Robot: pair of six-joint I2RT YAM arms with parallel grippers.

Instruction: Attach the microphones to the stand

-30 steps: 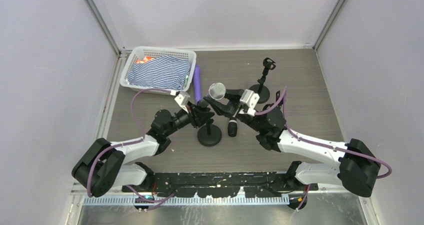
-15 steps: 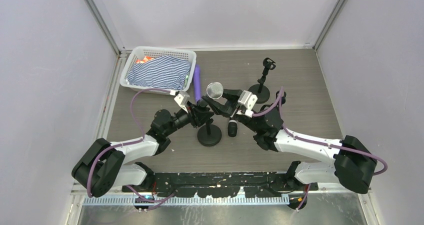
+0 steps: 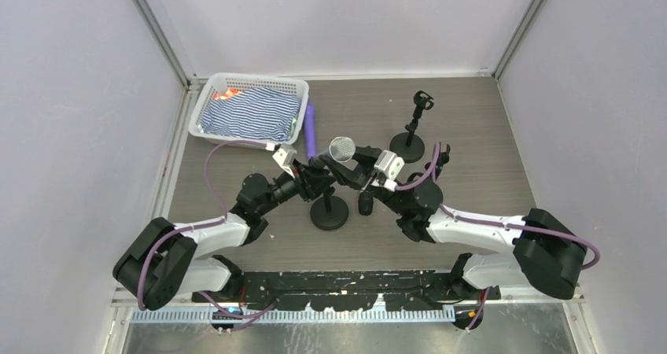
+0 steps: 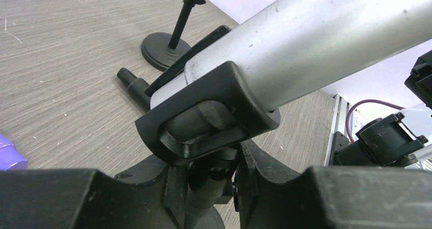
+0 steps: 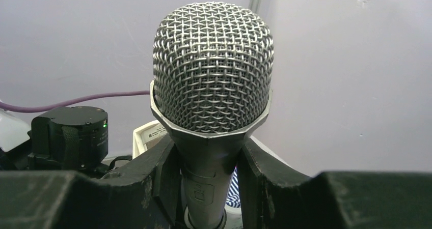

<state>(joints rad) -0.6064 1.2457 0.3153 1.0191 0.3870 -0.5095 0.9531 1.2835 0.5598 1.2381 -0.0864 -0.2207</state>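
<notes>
Two stands are on the bench [image 3: 472, 134]: the near stand [image 3: 329, 211] and a second stand [image 3: 409, 138] behind it to the right. There are two microphones. The silver microphone [image 3: 341, 147] lies in the near stand's clip [image 4: 204, 122], and the black microphone [image 3: 366, 203] lies just right of its base. The left gripper [image 4: 214, 175] has its jaws pinching the near stand under the clip. The right gripper [image 5: 206, 178] has its jaws pinching the silver microphone's handle. One basket [image 3: 211, 94], behind the near stand to the left, holds a striped cloth [image 3: 252, 112].

The mic [image 5: 213, 81] has a metal mesh head and smooth silver barrel; clip [image 4: 229, 84] matt black plastic; surface [image 4: 61, 61] matt grey wood-grain.
</notes>
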